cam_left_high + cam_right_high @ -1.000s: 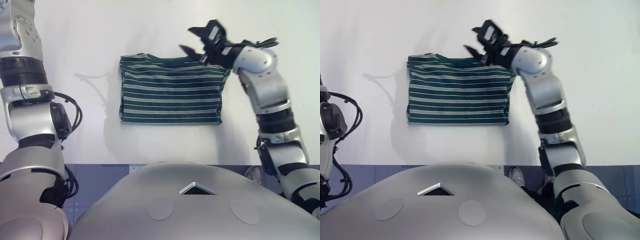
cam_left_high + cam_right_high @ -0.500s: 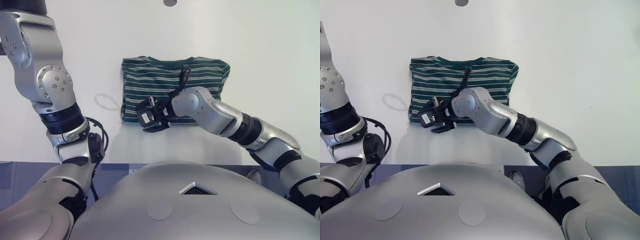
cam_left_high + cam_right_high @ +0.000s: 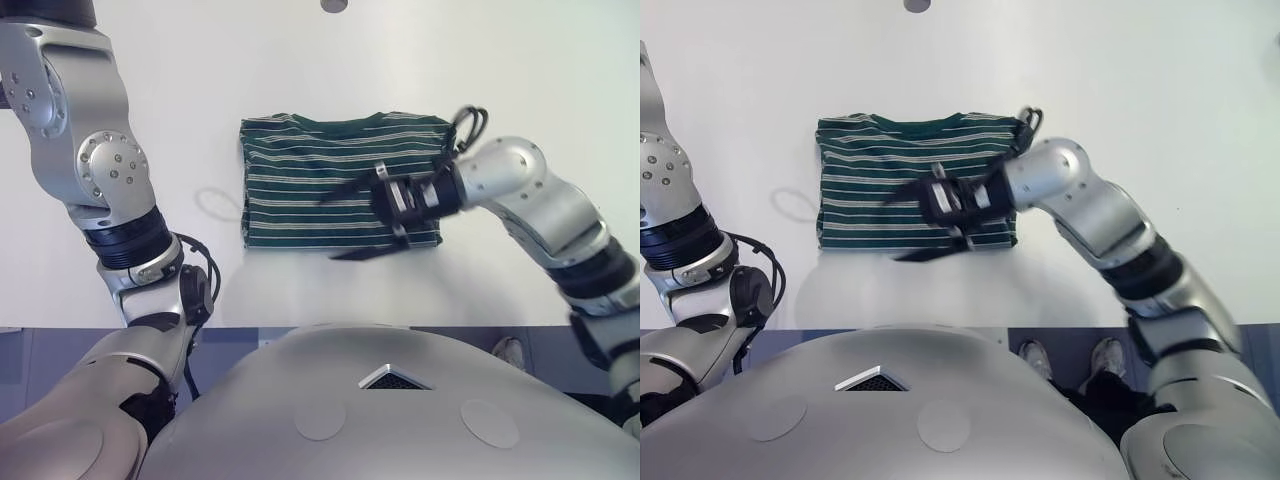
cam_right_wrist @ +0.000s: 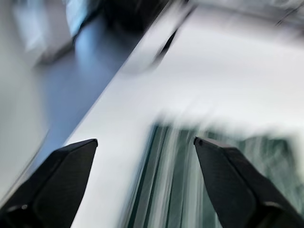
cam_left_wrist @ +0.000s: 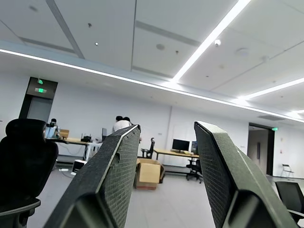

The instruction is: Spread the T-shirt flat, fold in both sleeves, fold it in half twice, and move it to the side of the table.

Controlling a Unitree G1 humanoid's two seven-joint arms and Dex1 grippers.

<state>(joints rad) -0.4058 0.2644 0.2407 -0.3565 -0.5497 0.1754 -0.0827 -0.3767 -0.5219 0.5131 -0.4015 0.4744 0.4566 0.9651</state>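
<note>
T-shirt [image 3: 340, 180] folded, green, white-striped

**Soft cloth, hard shells**

The T-shirt [image 3: 340, 180] is soft knit cloth, matt, lying in gentle ripples. The table [image 3: 250, 70] under it looks smooth, an even matt white. The left gripper [image 5: 166, 126] is matt black plastic, its inner pads [image 5: 121, 166] finely dimpled. The right gripper [image 4: 145, 140] is the same dull black, and its arm [image 3: 520, 185] wears satin silver casing with a soft sheen.
</note>
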